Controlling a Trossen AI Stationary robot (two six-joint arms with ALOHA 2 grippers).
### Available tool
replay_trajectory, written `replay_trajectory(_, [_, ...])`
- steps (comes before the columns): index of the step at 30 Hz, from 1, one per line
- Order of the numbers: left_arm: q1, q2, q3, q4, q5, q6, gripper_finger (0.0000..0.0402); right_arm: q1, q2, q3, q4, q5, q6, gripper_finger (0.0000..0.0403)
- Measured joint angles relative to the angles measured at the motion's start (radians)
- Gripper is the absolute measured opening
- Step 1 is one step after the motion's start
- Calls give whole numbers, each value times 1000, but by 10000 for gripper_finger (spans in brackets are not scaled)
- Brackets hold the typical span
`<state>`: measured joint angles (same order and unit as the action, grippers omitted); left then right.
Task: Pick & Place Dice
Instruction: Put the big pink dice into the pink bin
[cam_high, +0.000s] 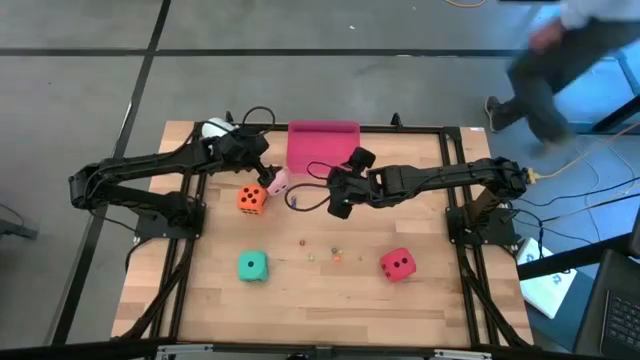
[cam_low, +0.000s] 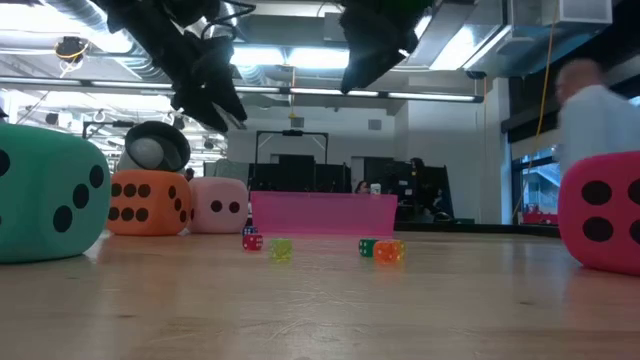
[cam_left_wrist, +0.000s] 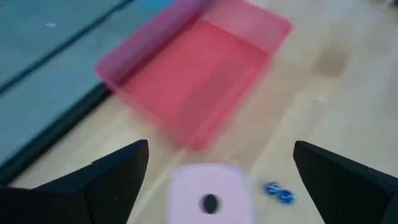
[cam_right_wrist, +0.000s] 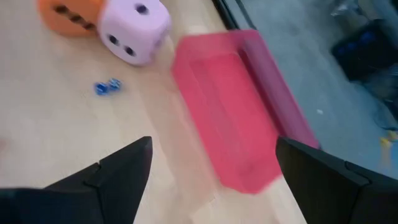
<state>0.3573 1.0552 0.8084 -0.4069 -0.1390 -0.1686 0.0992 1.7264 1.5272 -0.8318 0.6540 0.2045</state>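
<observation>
Tabletop (cam_high: 330, 300); pink die (cam_high: 277, 181) seemingly unheld

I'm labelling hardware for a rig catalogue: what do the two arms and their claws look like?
Both arms are dark, jointed and slim. The left claw and right claw each have two dark, wedge-shaped fingers. Black cables loop near each wrist, and the left arm carries a white piece near its wrist.

Open-plan lab or office (exposed ceiling ducts (cam_low: 60, 20), monitors (cam_low: 300, 172)).
</observation>
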Motion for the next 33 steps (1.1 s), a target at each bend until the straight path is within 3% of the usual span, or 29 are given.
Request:
replay_trajectory(4, [20,56,3,-18,112,4,398,-16,0,0,-117,20,82,341])
replay_trajectory(14, [32,304,229,-295,-17,7,400,-39,0,0,-289,18,215,341])
replay_trajectory(21, [32,461,385,-477,-14,7,398,-36,0,0,-326,-10,260,341])
replay_trajectory(33, [32,585,416,-586,64,-19,399,-16,0,0,-347,-15,267,341])
